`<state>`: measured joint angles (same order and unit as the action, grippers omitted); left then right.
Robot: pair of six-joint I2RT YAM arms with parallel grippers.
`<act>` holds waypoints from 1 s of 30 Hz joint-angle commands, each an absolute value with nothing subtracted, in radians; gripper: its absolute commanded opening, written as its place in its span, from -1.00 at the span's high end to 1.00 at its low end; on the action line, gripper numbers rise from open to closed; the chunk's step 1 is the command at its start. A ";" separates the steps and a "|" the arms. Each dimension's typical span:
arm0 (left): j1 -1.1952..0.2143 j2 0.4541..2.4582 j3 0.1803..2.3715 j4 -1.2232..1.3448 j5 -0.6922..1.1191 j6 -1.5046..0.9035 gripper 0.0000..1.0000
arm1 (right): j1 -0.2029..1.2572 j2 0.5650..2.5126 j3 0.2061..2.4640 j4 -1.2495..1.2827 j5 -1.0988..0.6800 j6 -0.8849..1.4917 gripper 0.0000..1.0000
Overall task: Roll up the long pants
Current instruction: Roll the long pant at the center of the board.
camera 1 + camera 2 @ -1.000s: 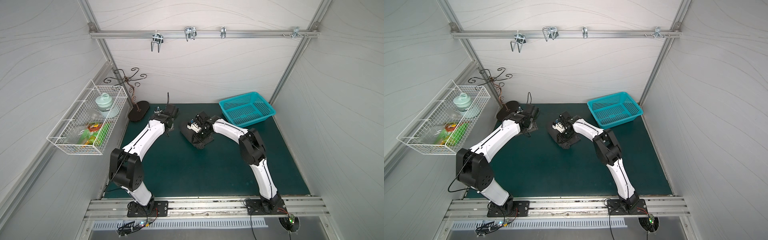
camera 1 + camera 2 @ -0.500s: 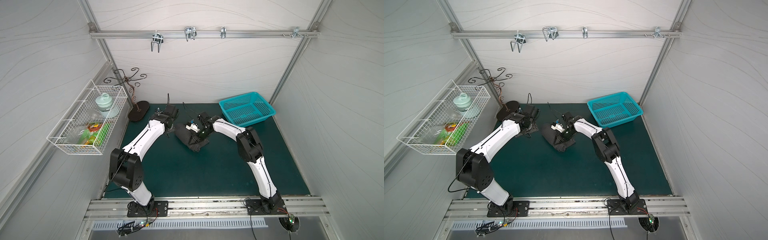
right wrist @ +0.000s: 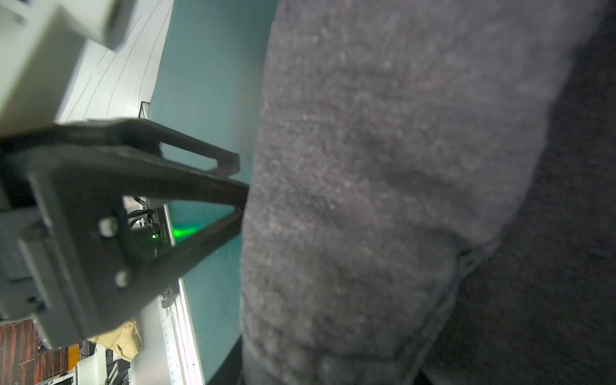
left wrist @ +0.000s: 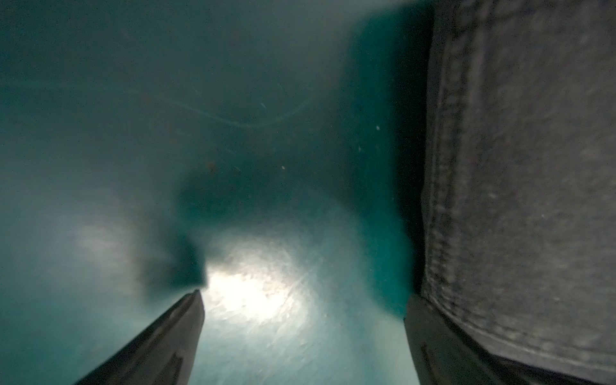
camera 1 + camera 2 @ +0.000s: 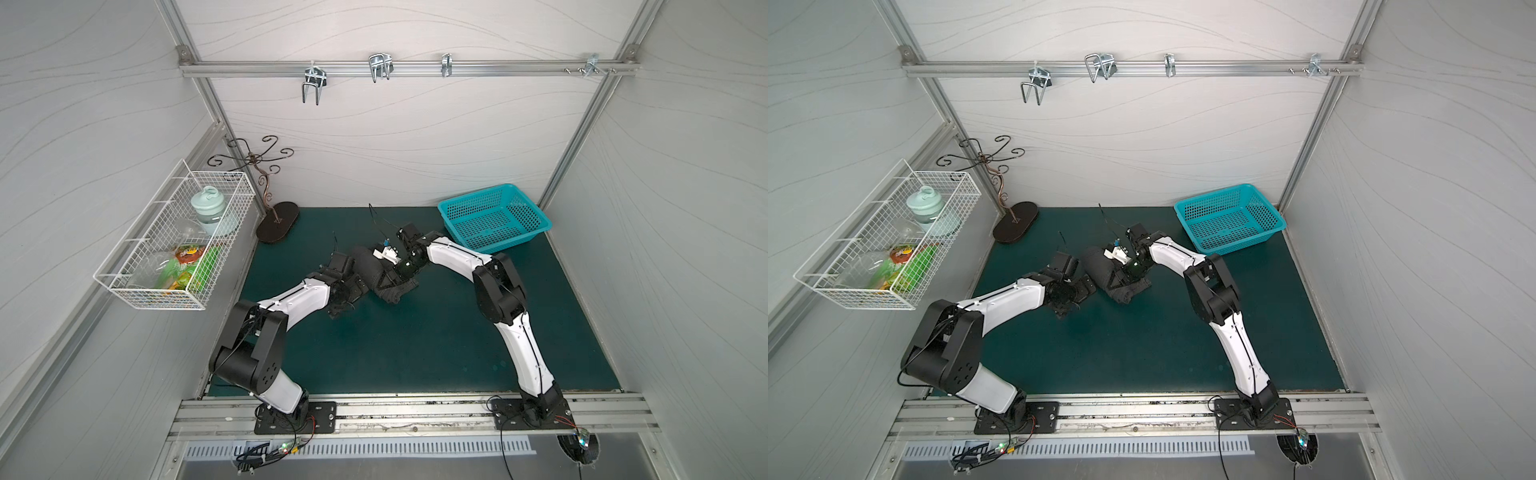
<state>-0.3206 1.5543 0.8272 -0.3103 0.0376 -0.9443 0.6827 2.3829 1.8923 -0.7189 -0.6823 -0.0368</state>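
Nearly done: rolled pants (image 5: pixel 370 268) mid-frame, clamped in right gripper (image 5: pixel 390 276); left gripper (image 4: pixel 303 296) spread wide, empty; loose end remaining.

Both top views: mounted high over the front rail (image 5: pixel 395 409), side by side, tilted down toward the back wall, far enough off to take in the whole bench (image 5: pixel 415 353), the teal basket (image 5: pixel 494 220) and the wire basket (image 5: pixel 158 298); nearly 1 shared scene, shifted slightly sideways.

Left wrist view: very near, aimed past 2 fingers (image 4: pixel 166 346) at the bench, with the long pants (image 4: pixel 520 166) along 1 edge.

Right wrist view: close against the same long pants, with the left gripper (image 3: pixel 166 180), a bench strip and the front rail alongside.
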 commanded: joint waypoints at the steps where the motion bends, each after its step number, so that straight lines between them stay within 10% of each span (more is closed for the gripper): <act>1: -0.316 1.484 0.801 -0.049 0.091 -1.006 -0.98 | 0.706 2.579 1.766 -1.032 -0.552 0.054 0.74; 30: -0.310 1.660 0.881 0.158 0.124 -1.001 -0.98 | 0.699 2.658 1.779 -1.120 -0.608 0.046 0.68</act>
